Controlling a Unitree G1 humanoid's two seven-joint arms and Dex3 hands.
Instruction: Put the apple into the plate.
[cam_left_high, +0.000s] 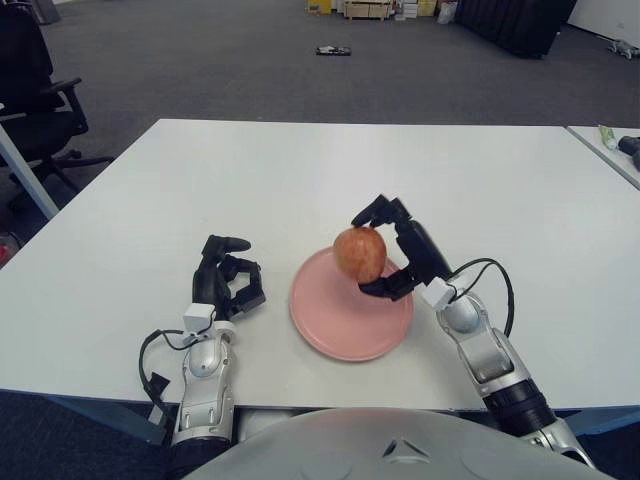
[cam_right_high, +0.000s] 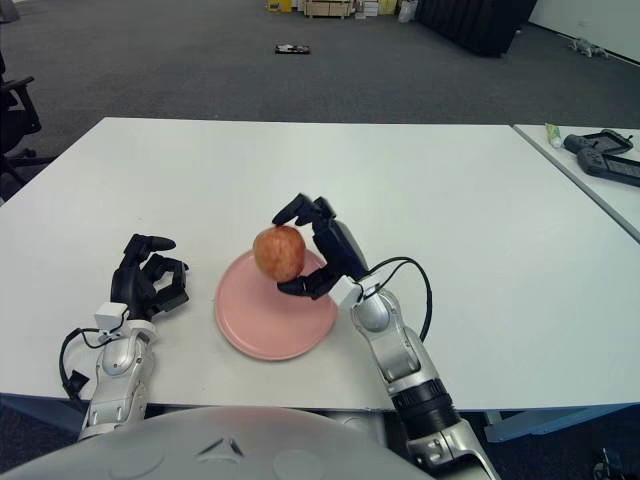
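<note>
Left eye view: right hand (cam_left_high: 392, 250) grips the apple (cam_left_high: 360, 253) above the pink plate (cam_left_high: 340, 325) at centre; left hand (cam_left_high: 225, 277), fingers curled and empty, sits lower left.

Head stereo pair (slightly offset), facing down at table (cam_left_high: 300, 170).

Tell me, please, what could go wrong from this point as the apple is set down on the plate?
1. The right robot hand holds the apple roughly above the plate's middle; released here, it might still roll off onto the table.
2. The apple looks to be still in the air, so opening now could drop it hard.
The left robot hand shows left of the plate.
</note>
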